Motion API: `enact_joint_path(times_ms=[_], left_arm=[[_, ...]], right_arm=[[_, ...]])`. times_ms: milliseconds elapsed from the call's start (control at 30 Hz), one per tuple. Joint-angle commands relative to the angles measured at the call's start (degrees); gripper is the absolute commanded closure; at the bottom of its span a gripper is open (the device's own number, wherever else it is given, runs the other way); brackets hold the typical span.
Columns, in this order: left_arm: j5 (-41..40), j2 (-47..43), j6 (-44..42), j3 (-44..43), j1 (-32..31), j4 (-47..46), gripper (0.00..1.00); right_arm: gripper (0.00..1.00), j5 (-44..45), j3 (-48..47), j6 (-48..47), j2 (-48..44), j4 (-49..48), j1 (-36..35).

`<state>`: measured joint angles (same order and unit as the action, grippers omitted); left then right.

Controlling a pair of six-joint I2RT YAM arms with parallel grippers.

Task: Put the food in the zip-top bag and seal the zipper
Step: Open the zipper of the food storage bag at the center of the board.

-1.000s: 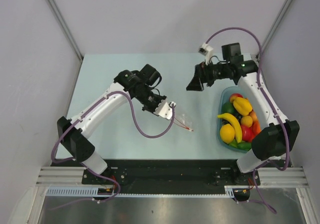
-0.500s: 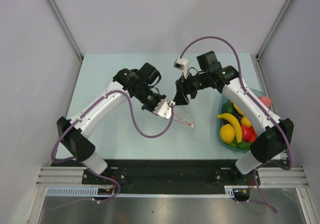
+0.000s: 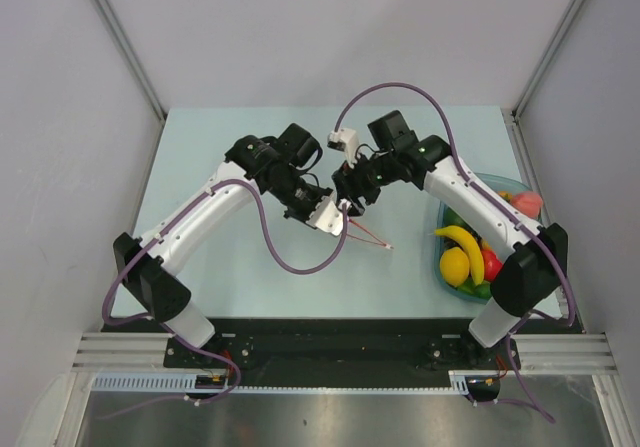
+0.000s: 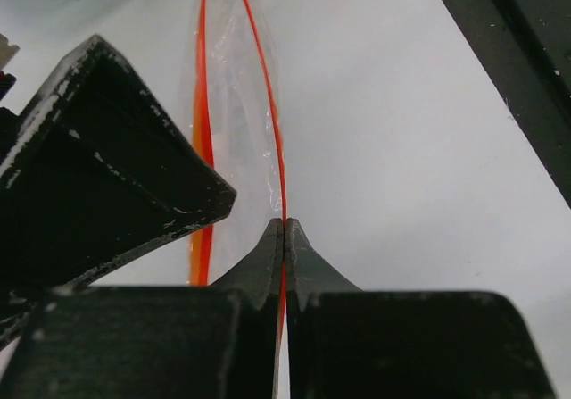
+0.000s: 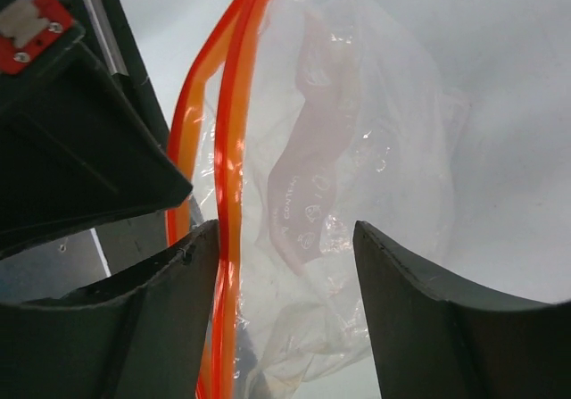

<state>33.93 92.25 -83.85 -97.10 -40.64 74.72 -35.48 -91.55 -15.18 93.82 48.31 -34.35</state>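
Observation:
The zip-top bag (image 3: 367,233) hangs clear and crinkled above the table, its red-orange zipper (image 4: 272,104) parted into two strips. My left gripper (image 4: 284,225) is shut on one strip of the zipper (image 3: 345,217) at the bag's end. My right gripper (image 5: 285,238) is open and straddles the bag (image 5: 357,149). Its left finger (image 5: 169,310) stands against the other zipper strip (image 5: 227,131). In the top view the right gripper (image 3: 350,193) sits just behind the left gripper (image 3: 337,210). The food, with a yellow banana (image 3: 462,239) and a red tomato (image 3: 492,265), lies in the tub, far from both grippers.
A teal translucent tub (image 3: 497,180) holding the toy fruit stands at the right edge, partly under my right arm. A pink peach (image 3: 527,204) shows at its far side. The black frame runs along the table's near edge.
My right arm has swung left from above the tub to the bag, and its jaws have narrowed around the bag's rim. The left gripper has kept its hold in place.

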Motion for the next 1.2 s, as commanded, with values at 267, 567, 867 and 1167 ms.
enact_joint_path(times_ms=[267, 567, 867, 1167], left_arm=[[2.2, -4.3, -0.3, 0.4, 3.8, 2.5, 1.0], [3.2, -9.1, 21.4, 5.5, 12.3, -17.8, 1.0], [-6.0, -15.2, 64.7, 17.5, 15.6, -42.4, 0.51], [-18.6, -17.3, 98.4, 26.3, 16.0, -54.0, 0.26]], right_arm=[[1.0, 6.2, -2.2, 4.4, -0.9, -2.5, 9.4], [1.0, -6.3, 5.8, 26.8, -3.3, -16.7, 18.4], [1.0, 1.0, 9.5, 42.9, -3.7, -31.2, 14.3], [1.0, 6.2, 10.2, 52.5, -1.4, -35.4, 11.2]])
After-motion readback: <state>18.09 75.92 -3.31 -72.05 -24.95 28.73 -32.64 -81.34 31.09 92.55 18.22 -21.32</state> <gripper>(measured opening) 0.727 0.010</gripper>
